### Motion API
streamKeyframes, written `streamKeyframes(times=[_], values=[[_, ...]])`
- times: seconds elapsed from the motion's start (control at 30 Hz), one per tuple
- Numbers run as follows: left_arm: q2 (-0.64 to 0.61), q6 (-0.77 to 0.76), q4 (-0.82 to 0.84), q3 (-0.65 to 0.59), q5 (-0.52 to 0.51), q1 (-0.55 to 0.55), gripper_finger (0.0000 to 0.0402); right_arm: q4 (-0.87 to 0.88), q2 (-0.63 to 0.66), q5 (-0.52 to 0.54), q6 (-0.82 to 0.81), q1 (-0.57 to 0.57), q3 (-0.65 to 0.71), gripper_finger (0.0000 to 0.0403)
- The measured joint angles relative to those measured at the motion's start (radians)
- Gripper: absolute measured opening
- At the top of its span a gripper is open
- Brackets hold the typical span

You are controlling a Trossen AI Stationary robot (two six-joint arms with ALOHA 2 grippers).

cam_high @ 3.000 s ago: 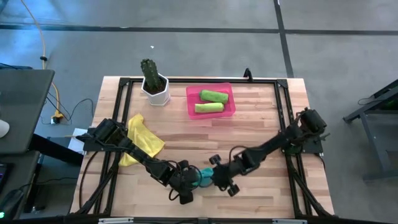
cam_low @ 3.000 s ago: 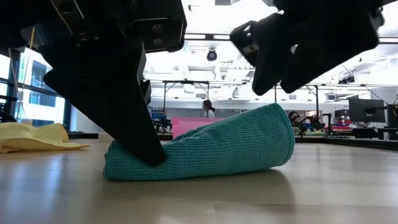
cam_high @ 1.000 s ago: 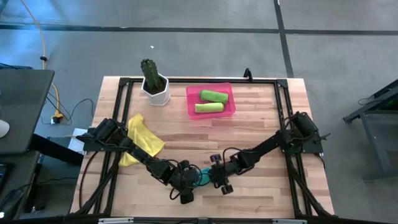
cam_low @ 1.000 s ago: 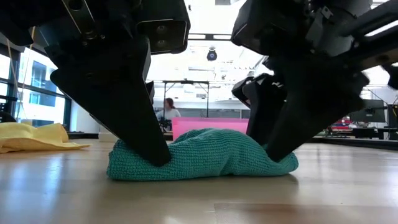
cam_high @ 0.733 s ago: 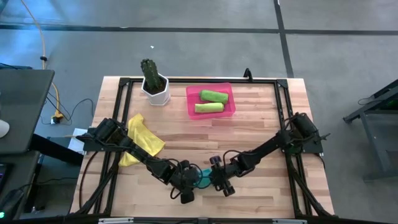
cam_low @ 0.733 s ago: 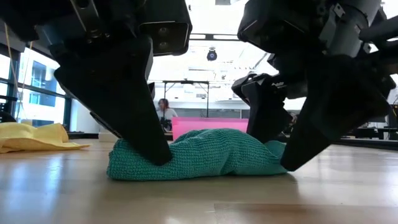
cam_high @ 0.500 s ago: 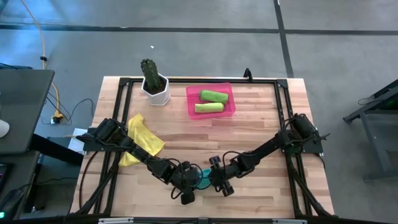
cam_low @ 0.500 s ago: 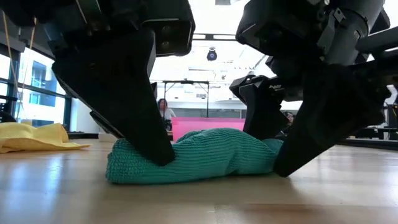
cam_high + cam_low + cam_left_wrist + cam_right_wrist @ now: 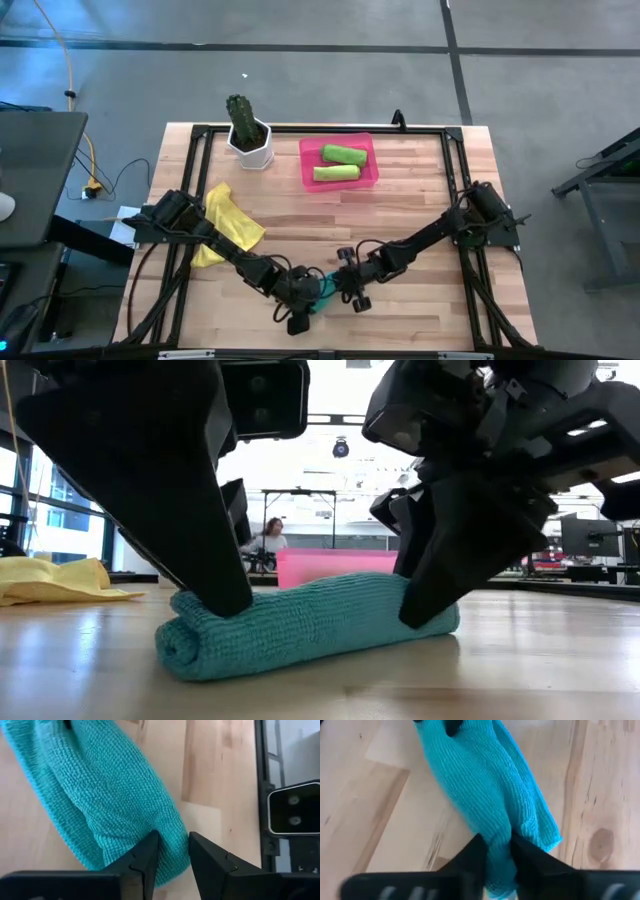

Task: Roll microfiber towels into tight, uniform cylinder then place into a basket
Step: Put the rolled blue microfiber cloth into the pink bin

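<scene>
A teal towel [image 9: 322,290], rolled into a thick cylinder [image 9: 300,625], lies on the wood table near its front edge, at the middle. My left gripper [image 9: 304,302] is shut on the roll's left end and my right gripper [image 9: 338,284] on its right end. Two lime green rolled towels [image 9: 345,155] lie in the pink basket [image 9: 305,170] at the back. A yellow towel [image 9: 228,225] lies loosely crumpled at the table's left. My left gripper pinches the roll's left end [image 9: 167,827] between its two fingers. The fingers [image 9: 225,595] slant down from the table's left. The roll lies on the table. My right gripper pinches a ridge of cloth at the roll's right end [image 9: 502,827] between its two fingers. The fingers [image 9: 425,600] slant down from the table's right, and that end rests on the table.
A white pot with a cactus [image 9: 248,135] stands at the back left, beside the basket. A black frame [image 9: 455,200] runs around the table top. Bare wood lies between the teal roll and the basket. A person [image 9: 270,538] sits far off in the room behind.
My right gripper has come down to the towel's right end and shut on it. My left gripper has tipped without leaving its place. The teal towel's raised right end has come down, and its left end has swung toward the near edge.
</scene>
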State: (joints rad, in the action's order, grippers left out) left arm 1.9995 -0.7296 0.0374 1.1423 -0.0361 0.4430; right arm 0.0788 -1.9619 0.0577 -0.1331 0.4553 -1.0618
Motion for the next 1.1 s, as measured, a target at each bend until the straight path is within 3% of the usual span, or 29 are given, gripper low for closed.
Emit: streamKeyframes(times=[0.13, 0.57, 0.77, 1.0, 1.1], values=[[-0.016, 0.029, 0.051, 0.001, 0.01, -0.013, 0.0116, 0.002, 0.0, -0.056, -0.059, -0.011, 0.0, 0.001], [-0.19, 0.18, 0.271, -0.002, -0.017, -0.022, 0.014, 0.002, -0.001, -0.3, -0.409, -0.112, 0.003, 0.0024], [-0.2, 0.292, 0.228, -0.001, -0.138, 0.025, 0.0141, -0.006, -0.002, -0.393, -0.518, -0.151, 0.004, 0.0029], [-0.175, 0.425, 0.126, 0.002, -0.456, 0.064, 0.0141, -0.018, -0.005, -0.503, -0.594, -0.194, 0.006, 0.0032], [-0.164, 0.427, 0.097, 0.0, -0.47, 0.058, 0.0143, -0.036, -0.006, -0.541, -0.6, -0.207, 0.007, 0.0032]])
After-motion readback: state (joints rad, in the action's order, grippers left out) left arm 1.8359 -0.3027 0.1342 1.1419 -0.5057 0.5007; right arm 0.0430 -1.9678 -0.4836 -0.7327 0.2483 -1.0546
